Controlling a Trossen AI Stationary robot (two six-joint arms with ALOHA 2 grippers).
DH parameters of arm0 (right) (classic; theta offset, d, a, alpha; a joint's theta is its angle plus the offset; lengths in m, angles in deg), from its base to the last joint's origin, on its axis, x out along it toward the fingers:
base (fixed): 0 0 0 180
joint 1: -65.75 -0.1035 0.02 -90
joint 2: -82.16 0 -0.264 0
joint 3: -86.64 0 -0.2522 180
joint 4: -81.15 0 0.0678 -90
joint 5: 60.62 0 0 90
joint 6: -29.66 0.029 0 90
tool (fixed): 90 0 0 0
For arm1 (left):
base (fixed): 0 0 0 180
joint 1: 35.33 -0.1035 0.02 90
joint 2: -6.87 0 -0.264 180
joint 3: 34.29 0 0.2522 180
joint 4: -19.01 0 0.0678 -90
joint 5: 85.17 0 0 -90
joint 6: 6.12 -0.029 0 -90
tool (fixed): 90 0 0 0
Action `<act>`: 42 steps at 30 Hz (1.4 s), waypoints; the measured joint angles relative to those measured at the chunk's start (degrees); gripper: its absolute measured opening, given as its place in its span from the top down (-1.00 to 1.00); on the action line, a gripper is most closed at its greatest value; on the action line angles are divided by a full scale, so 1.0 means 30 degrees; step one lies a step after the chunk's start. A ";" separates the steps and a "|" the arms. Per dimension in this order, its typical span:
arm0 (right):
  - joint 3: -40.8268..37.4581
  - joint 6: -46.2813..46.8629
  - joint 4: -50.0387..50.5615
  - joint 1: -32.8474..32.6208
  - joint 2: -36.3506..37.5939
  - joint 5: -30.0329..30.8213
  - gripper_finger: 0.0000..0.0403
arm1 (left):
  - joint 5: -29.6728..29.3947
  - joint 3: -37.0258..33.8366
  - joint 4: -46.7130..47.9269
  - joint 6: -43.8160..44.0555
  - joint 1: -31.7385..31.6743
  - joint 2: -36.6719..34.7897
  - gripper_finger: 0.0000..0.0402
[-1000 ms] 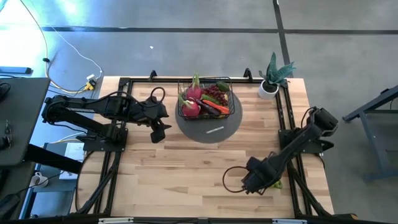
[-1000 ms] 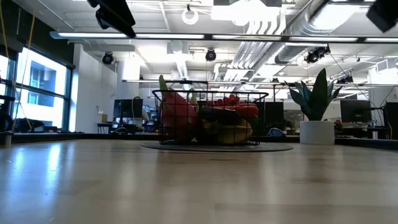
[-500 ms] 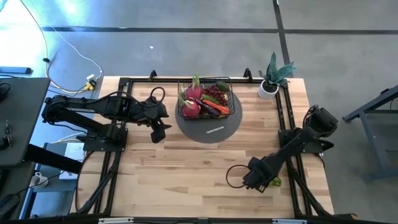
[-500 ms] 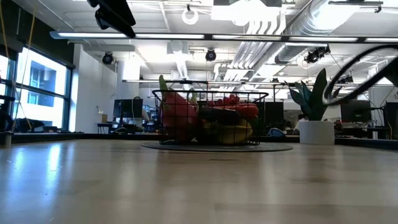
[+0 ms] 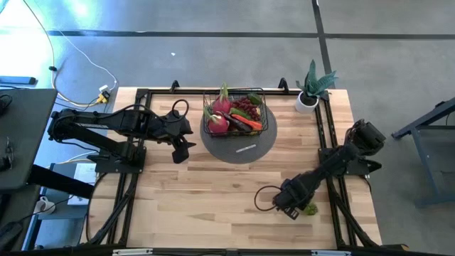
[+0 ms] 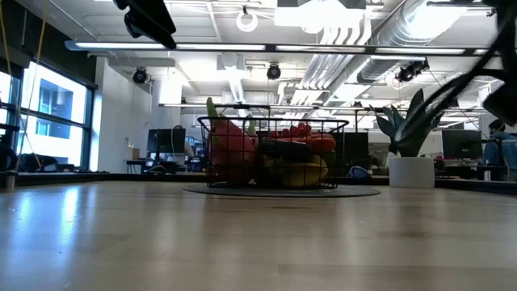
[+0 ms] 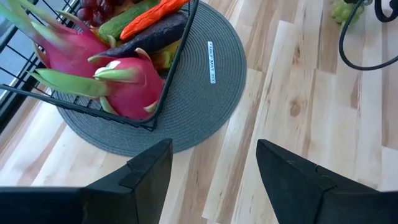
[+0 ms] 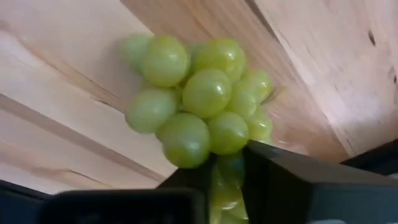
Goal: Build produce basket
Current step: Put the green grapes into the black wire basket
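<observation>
The black wire basket [image 5: 264,107] stands on a round grey mat [image 5: 238,149] at the table's far middle. It holds produce: pink dragon fruits [image 7: 124,87], a carrot, an eggplant, a cucumber and red grapes. A bunch of green grapes [image 8: 199,99] lies on the wood near the table's near right corner [image 5: 310,209]. My right gripper [image 8: 227,186] is down at that bunch, shut on it. My left gripper [image 7: 211,174] hovers open over bare wood just left of the mat [image 5: 179,149], with nothing between its fingers. My right gripper pinches the green grapes between its two fingers, which close on the grapes at the bunch's edge [image 8: 225,163] nearest the gripper. The rest of the bunch lies beyond the fingertips [image 8: 273,168] on the table top.
A potted green plant [image 5: 313,89] in a white pot stands at the far right corner. Black frame rails [image 5: 328,135] run along the table's left and right sides, one right beside the grapes. Bare wood lies between the mat and the near edge.
My right arm has come lower over the table's near right corner, by the green grapes; its cable has swung into the right side of the low view. The basket, its produce and my left arm have kept still.
</observation>
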 joint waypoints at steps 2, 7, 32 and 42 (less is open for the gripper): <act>0.0251 -0.0005 -0.0096 0.0241 0.0000 0.0154 0.91 | -0.0007 0.0000 0.0000 -0.0173 0.0007 0.0000 -0.11; 0.1216 -0.0019 -0.1054 0.0882 0.0000 0.0989 0.92 | -0.0039 0.0000 0.0000 -0.0487 0.0007 0.0000 -0.11; 0.8449 -0.4487 -0.3489 0.8132 -0.0007 0.8539 0.96 | 0.0754 -0.5447 -0.3792 0.1016 0.0940 -0.3792 -0.09; 1.1284 -0.9671 -0.3481 1.2419 -0.0007 0.9718 0.96 | 0.0115 -0.8205 -0.5639 0.2198 0.0928 -0.7436 -0.09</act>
